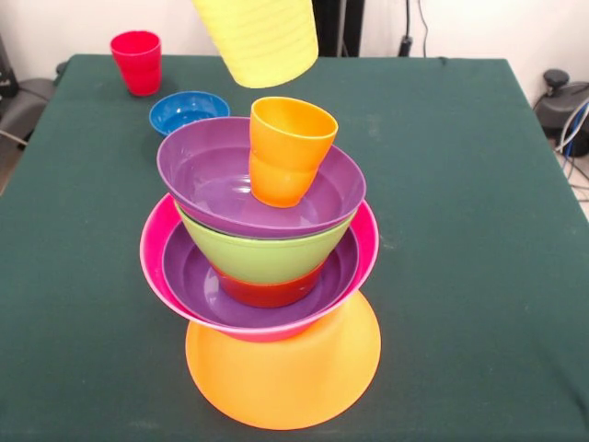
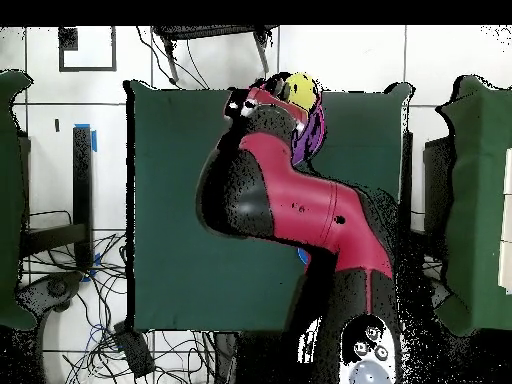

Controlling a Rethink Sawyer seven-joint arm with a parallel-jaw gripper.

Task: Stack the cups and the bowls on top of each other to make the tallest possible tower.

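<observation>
The tower stands on the green table: an upturned orange bowl (image 1: 285, 378), then a pink bowl (image 1: 152, 253), a purple bowl (image 1: 198, 285), a small red-orange bowl (image 1: 267, 293), a lime green bowl (image 1: 267, 256) and a second purple bowl (image 1: 207, 180). An orange cup (image 1: 287, 147) stands upright in the top bowl. A pale yellow cup (image 1: 259, 39) hangs in the air just above it, up and to the left. It also shows in the overhead view (image 2: 300, 90) at the end of my gripper (image 2: 285, 95), which holds it. The arm hides part of the tower there.
A red cup (image 1: 137, 62) stands upright at the table's far left corner. A small blue bowl (image 1: 188, 110) sits open side up just behind the tower. Cables and equipment lie on the floor beyond the table's right edge (image 1: 561, 106).
</observation>
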